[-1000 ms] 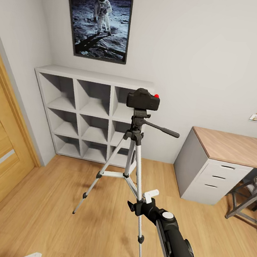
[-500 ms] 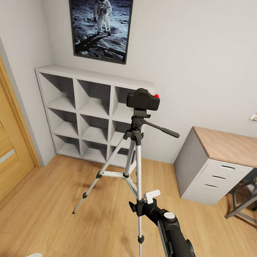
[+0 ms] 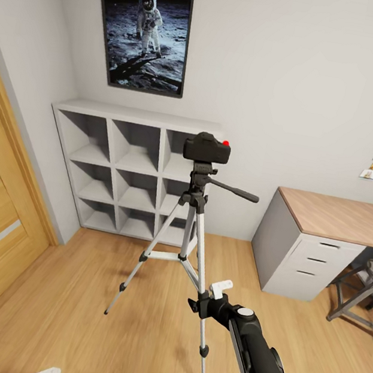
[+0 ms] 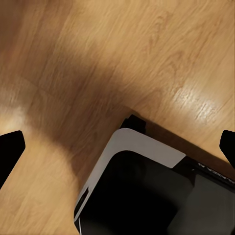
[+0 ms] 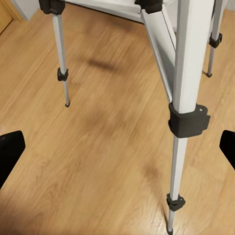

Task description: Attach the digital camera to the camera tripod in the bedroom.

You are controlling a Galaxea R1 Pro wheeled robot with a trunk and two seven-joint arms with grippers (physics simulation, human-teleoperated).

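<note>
Both jaws stand wide apart with nothing between them: in the right wrist view the right gripper point(image 5: 117, 147) shows its dark fingertips point(image 5: 10, 152) at the frame's two edges, and the left gripper point(image 4: 117, 147) looks the same in the left wrist view. From the head, the right gripper point(image 3: 211, 297) hangs low beside the nearest leg of the tripod point(image 3: 189, 235), not touching it. Sitting on top of the tripod's head is the camera point(image 3: 207, 148), upright, its red button point(image 3: 225, 142) on top. This tripod stands on the wood floor point(image 3: 80, 314) in front of the white shelf point(image 3: 122, 170), under the astronaut picture point(image 3: 142, 36). A desk point(image 3: 338, 221) stands against the wall to the right. Below the left gripper lie floor planks and the robot's base point(image 4: 147, 191)
</note>
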